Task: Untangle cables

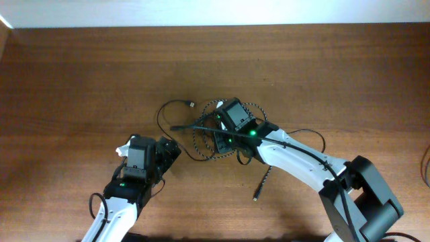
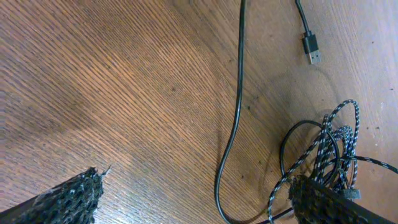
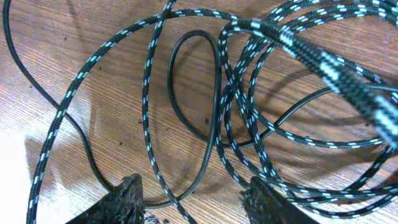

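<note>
The braided black-and-white cable lies in tangled loops at the table's middle, with its tail and plug end trailing toward the front. The thin black cable loops to the left and ends in a plug. My right gripper is half open and low over the tangle. In the right wrist view its fingers straddle a braided strand and a black cable loop. My left gripper is open and empty, left of the tangle. Its view shows the black cable, its plug and the braided loops.
The wooden table ends at a pale wall edge at the back. A thicker black wire runs along my right arm. Another dark wire shows at the right edge.
</note>
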Controlling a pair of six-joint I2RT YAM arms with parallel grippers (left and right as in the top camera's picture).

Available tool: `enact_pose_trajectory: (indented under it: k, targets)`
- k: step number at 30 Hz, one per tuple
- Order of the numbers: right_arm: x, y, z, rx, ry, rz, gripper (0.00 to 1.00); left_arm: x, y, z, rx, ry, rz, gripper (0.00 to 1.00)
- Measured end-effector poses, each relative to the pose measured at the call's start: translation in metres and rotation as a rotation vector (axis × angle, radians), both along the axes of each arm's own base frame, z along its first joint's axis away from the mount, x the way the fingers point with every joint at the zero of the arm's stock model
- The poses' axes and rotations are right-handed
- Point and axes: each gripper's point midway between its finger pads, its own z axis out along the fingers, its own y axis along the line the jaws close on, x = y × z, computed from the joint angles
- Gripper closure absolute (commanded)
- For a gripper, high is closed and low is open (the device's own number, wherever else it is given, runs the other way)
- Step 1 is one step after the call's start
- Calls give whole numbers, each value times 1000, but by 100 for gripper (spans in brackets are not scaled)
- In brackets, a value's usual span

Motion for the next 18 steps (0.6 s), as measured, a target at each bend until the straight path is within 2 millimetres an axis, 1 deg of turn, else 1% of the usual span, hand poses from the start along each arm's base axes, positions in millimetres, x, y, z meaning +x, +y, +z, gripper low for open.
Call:
enact_pose_trajectory:
  k: [1, 2, 3, 4, 5, 7, 9, 10, 11, 12, 13, 14, 15, 16, 17, 18]
  targets:
    - [3, 2, 1, 10, -13, -6, 46, 0, 0, 0, 0, 0, 0, 1]
    - [5, 3, -6, 20, 9, -48, 46, 0, 0, 0, 0, 0, 0, 1]
    - [3, 1, -18, 14, 46, -82, 47, 0, 0, 0, 0, 0, 0, 1]
    - [3, 1, -24, 12, 61, -98, 63, 0, 0, 0, 0, 1, 0, 1]
    - [6, 4, -32, 24, 69, -121, 69, 0, 0, 0, 0, 2, 0, 1]
    - [7, 6, -31, 38, 69, -125, 69, -1, 0, -1, 1, 4, 0, 1]
    - [2, 11, -31, 60, 97, -107, 67, -1, 0, -1, 1, 4, 0, 1]
    - [1, 13, -30, 72, 104, -102, 65, -1, 0, -1, 1, 5, 0, 1]
    - [0, 13, -30, 74, 106, -100, 57, -1, 0, -1, 1, 7, 0, 1]
    - [3, 17, -28, 91, 94, -96, 54, -1, 1, -1, 5, 7, 3, 1]
    - [3, 18, -27, 96, 93, -95, 55, -1, 2, -1, 7, 6, 5, 1]
    - [12, 17, -25, 93, 48, -112, 61, -1, 2, -1, 7, 6, 5, 1]
    - [19, 14, -24, 78, 16, -129, 76, -1, 2, -1, 7, 6, 5, 1]
    - [21, 13, -24, 71, 4, -129, 92, -1, 2, -1, 7, 6, 5, 1]
    - [22, 13, -30, 64, 6, -137, 96, -1, 2, -1, 7, 6, 5, 1]
    - [22, 12, -36, 55, 12, -132, 96, -1, 2, -1, 7, 6, 5, 1]
